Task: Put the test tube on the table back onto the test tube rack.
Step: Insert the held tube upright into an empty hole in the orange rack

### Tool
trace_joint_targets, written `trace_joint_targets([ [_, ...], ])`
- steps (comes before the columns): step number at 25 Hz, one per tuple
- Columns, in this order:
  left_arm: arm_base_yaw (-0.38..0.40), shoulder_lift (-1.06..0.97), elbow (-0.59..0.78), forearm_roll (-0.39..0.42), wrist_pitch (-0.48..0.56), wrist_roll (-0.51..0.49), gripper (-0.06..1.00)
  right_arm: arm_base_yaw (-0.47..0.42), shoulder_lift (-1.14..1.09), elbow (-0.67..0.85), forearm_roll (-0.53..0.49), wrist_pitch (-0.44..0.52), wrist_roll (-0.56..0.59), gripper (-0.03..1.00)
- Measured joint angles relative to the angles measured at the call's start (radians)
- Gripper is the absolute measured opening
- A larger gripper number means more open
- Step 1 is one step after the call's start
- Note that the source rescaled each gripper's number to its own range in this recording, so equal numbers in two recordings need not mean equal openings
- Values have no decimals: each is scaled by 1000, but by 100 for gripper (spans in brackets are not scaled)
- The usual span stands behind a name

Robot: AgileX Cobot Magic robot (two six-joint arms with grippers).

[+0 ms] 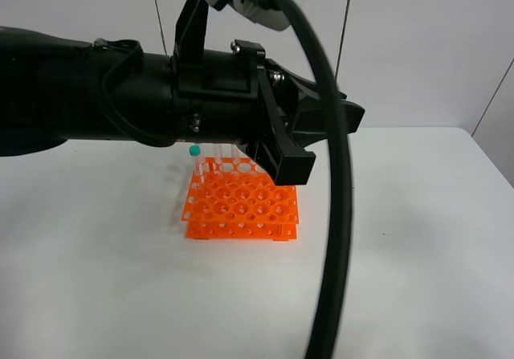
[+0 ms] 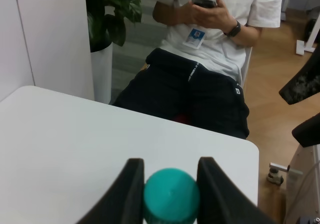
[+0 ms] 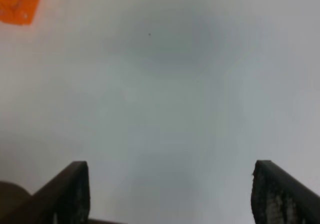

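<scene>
Test tube (image 2: 171, 196): only the teal cap shows, pinched between the left gripper's (image 2: 170, 170) fingers, and the body is cut off. Overhead, a black arm (image 1: 120, 94) hides the test tube rack's (image 1: 241, 208) far edge on the table (image 1: 96, 279). Right gripper (image 3: 171, 165) is spread wide, holding nothing.

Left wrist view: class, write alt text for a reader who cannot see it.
The left gripper is shut on the teal cap of the test tube, above the white table. Beyond it, a seated person holds a phone.
</scene>
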Motion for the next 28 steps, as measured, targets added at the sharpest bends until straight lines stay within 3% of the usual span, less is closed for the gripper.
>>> trace_joint_targets([
  [5, 0, 0, 0, 1, 1, -1, 0, 0, -72, 99, 13, -56, 3, 100],
  [21, 0, 0, 0, 1, 9, -1, 0, 0, -382, 177, -4, -144, 4, 100],
  [28, 0, 0, 0, 1, 9, -1, 0, -134, -390, 177, -8, -146, 4, 100],
])
